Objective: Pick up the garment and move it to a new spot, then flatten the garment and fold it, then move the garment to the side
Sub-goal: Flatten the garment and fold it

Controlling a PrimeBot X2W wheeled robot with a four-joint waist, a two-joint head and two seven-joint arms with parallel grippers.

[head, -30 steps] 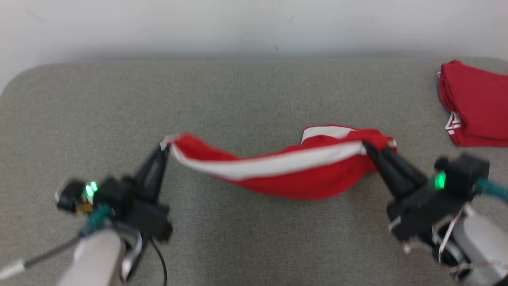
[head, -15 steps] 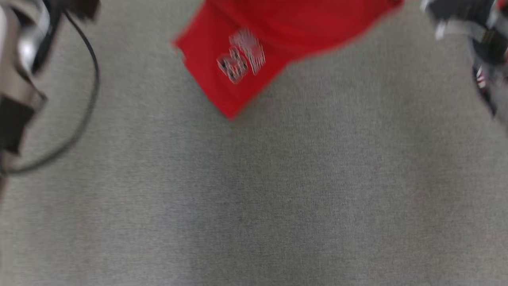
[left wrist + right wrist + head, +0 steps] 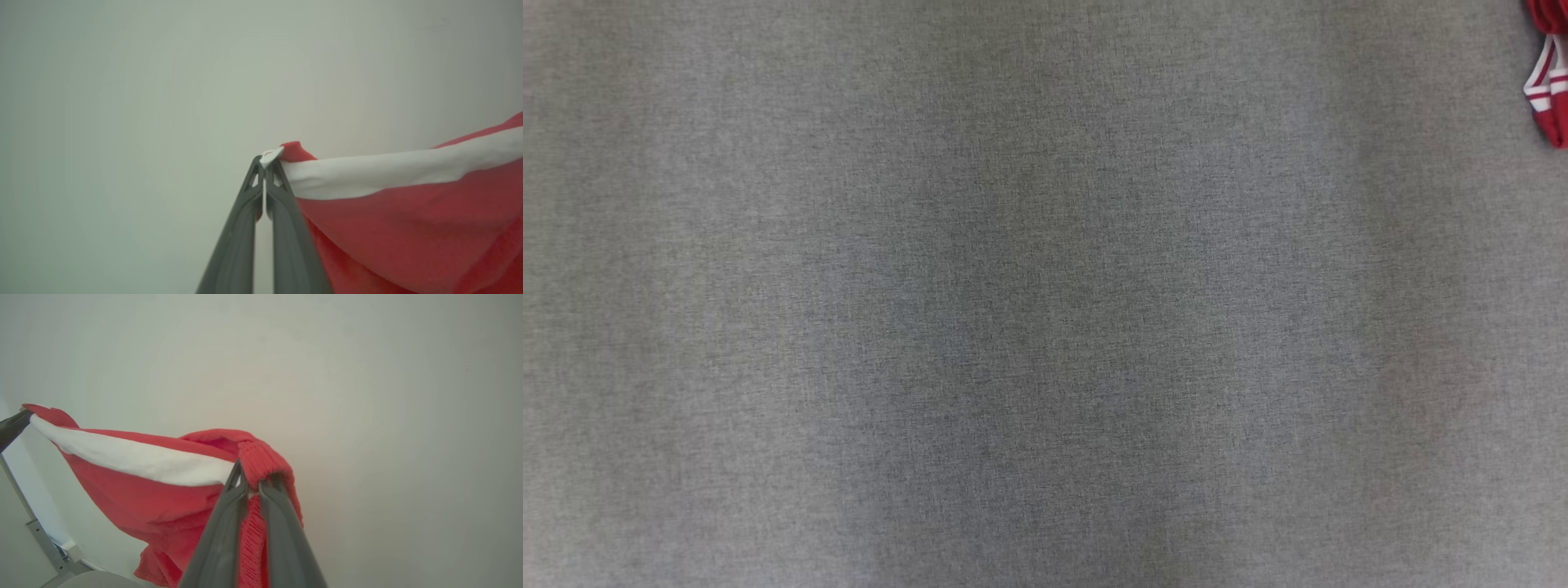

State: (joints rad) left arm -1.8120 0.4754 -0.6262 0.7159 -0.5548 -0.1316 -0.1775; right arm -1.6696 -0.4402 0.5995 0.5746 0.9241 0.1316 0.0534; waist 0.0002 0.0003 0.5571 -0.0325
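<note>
two corners of the garment [image 3: 388, 228] sit pinched in the left claw [image 3: 266, 163] and right claw [image 3: 253, 476].

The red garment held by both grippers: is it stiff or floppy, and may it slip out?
Probably floppy: the garment droops below the left gripper and the right gripper. Likely light, since two small pinches at its edge carry it. It might slip, as each pinch takes little cloth.
</note>
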